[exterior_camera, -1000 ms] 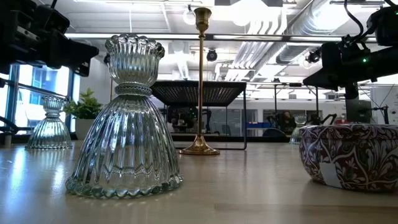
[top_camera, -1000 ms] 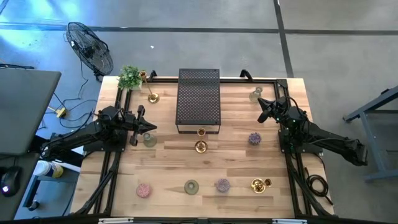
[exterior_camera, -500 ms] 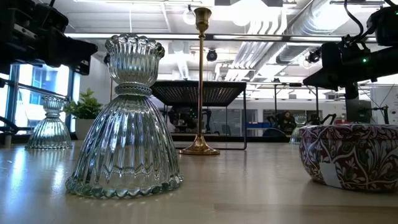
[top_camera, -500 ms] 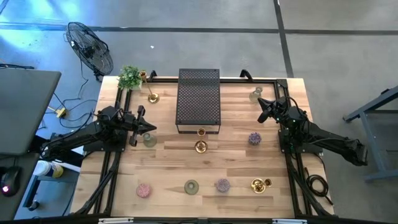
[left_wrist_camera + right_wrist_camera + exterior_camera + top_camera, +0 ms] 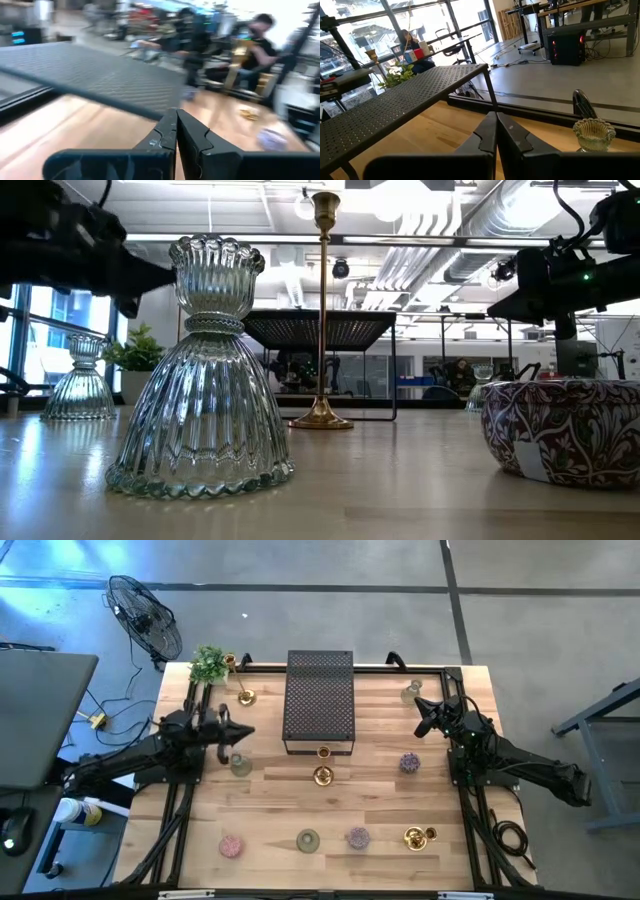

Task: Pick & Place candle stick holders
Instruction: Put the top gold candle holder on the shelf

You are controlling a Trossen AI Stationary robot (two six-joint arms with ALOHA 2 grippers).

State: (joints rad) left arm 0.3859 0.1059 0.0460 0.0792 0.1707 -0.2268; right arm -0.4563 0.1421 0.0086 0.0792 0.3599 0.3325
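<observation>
We see two matte black arms built of boxy jointed segments. The left gripper [image 5: 176, 131] shows two angular black plastic fingers with stepped edges on a wide black crossbar. The right gripper [image 5: 496, 131] looks identical. Thin black cables trail beside the right arm.

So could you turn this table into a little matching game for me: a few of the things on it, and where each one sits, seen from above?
Things:
1. potted plant
2. black perforated box
3. pink holder
4. purple holder

Places:
A. far middle of the table
B. near edge, on the left arm's side
C. far corner, on the left arm's side
D. just beside the right arm, mid-table

Pairs: 1-C, 2-A, 3-B, 4-D
</observation>
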